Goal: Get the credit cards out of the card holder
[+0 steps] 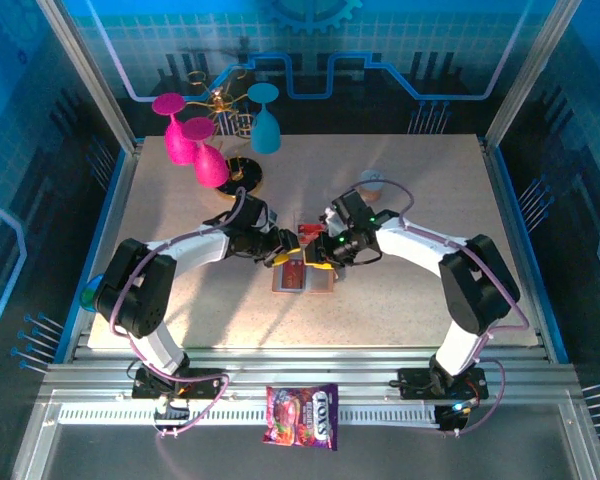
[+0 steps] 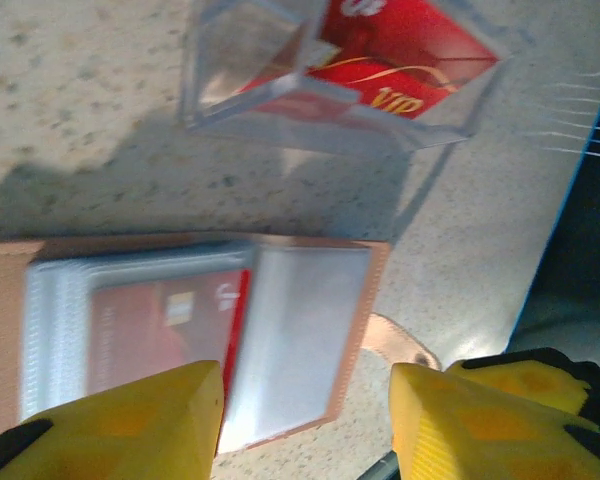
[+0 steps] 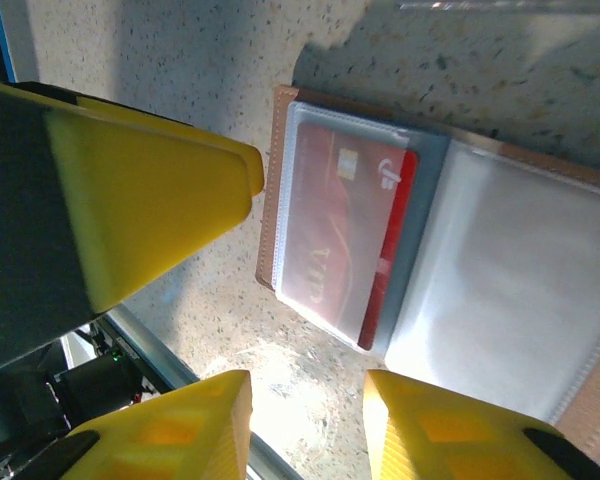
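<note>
I see the card holder (image 3: 500, 260) lying open and flat near the middle of the table (image 1: 400, 300). 1 red card (image 3: 345, 235) sits tucked inside it. A 2nd red card (image 2: 400, 50) sits just beyond, in a clear plastic box (image 2: 250, 60). My left claw (image 2: 305, 405) hangs spread over the holder's edge, pinching nothing. My right claw (image 3: 308, 420) stands narrowly parted beside the holder, gripping nothing.
</note>
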